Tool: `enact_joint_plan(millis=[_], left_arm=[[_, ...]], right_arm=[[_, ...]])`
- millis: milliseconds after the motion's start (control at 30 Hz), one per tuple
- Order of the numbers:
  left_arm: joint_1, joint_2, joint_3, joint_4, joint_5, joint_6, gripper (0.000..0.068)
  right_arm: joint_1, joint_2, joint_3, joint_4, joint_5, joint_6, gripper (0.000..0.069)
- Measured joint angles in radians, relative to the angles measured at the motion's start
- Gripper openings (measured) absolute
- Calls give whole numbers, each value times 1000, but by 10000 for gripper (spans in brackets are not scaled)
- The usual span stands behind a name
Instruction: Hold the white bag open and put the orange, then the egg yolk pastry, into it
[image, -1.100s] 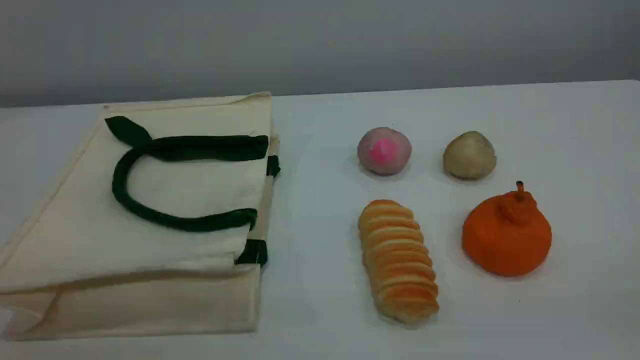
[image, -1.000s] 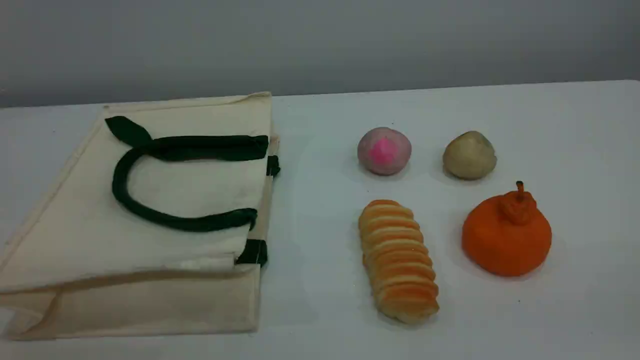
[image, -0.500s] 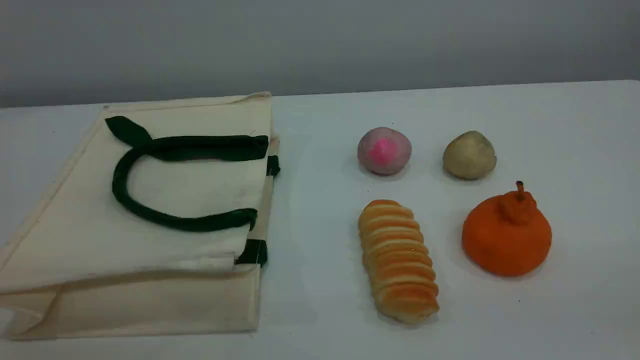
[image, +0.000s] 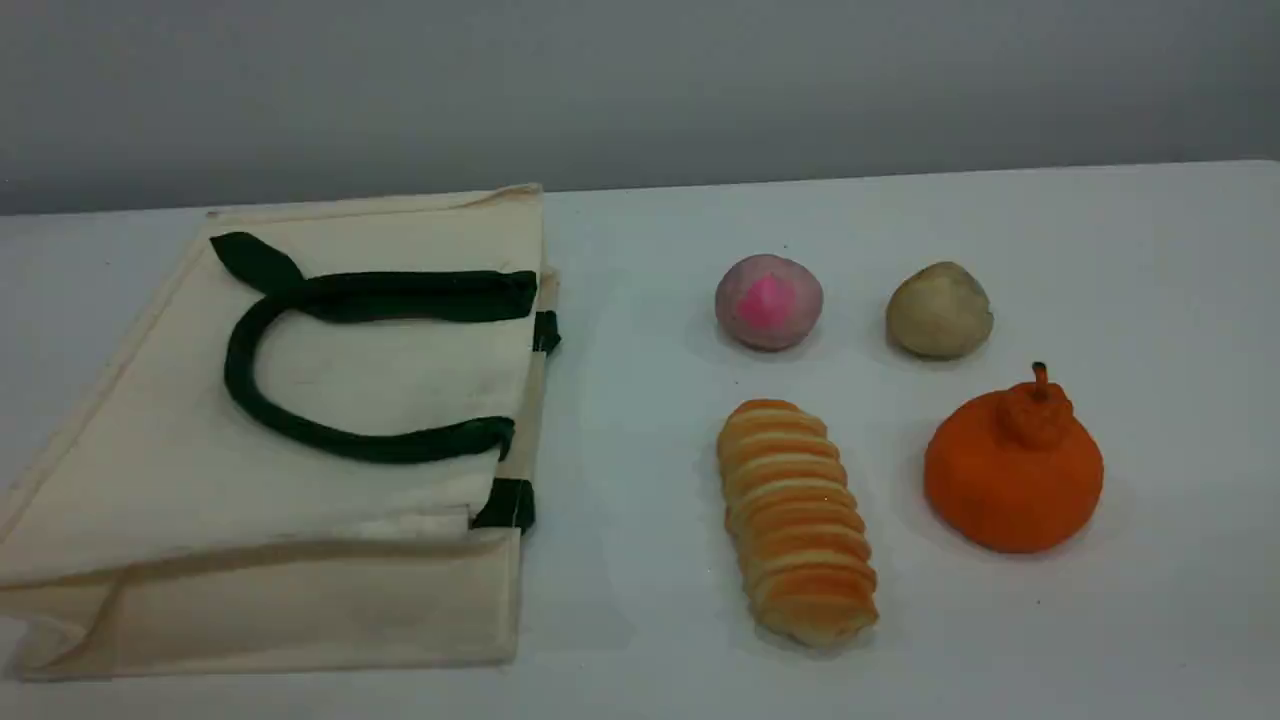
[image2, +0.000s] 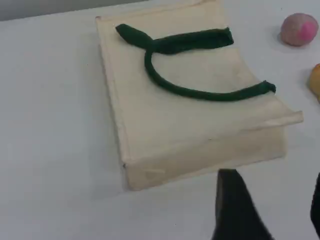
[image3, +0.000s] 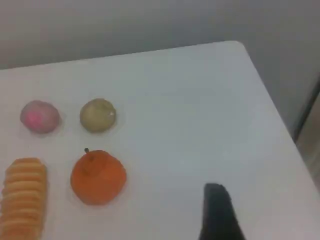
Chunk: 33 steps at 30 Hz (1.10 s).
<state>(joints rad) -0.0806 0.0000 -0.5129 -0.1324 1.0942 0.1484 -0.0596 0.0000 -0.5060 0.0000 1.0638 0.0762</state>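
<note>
The left arm's jaws stand spread on nothing: one dark fingertip (image2: 235, 205) shows low in the left wrist view and the other just at that view's right edge, with bare bench (image: 1150, 280) between them. Of the right arm's jaws only one fingertip (image3: 217, 212) shows, with nothing near it, so they appear spread and hold nothing. The white bag (image: 400, 370) lies flat on its side on the left half of the bench, ahead of the left jaws and a little to their left. Its green handle (image: 300, 435) is folded back over the upper panel, and its mouth runs far-to-near along the right edge, facing the foods; it looks pressed shut. The left arm is the nearer one to that mouth. The orange (image: 1010, 490) stands stem up on the near right, ahead of and left of the right fingertip, well apart from it. The egg yolk pastry (image: 938, 312) sits just behind it. A bread roll (image: 797, 520) lies lengthwise between the orange and the bag's mouth, and a pink-centred ball (image: 768, 302) is beside the pastry. Any carry to the bag would likely have to pass over these two. There is open bench to the orange's right, up to the edge
</note>
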Motion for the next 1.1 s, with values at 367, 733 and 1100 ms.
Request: enact_joint_plan(millis=[367, 733, 1100], left_arm=[[0, 0, 0, 0, 0, 0, 341], [-3, 0, 1, -1, -18, -3, 341], [-3, 219, -87, -1, -221, -4, 341]], right_arm=[[0, 0, 0, 0, 0, 0, 398], [0, 0, 0, 31, -2, -4, 398], [0, 102, -69, 184, -152, -103, 398]])
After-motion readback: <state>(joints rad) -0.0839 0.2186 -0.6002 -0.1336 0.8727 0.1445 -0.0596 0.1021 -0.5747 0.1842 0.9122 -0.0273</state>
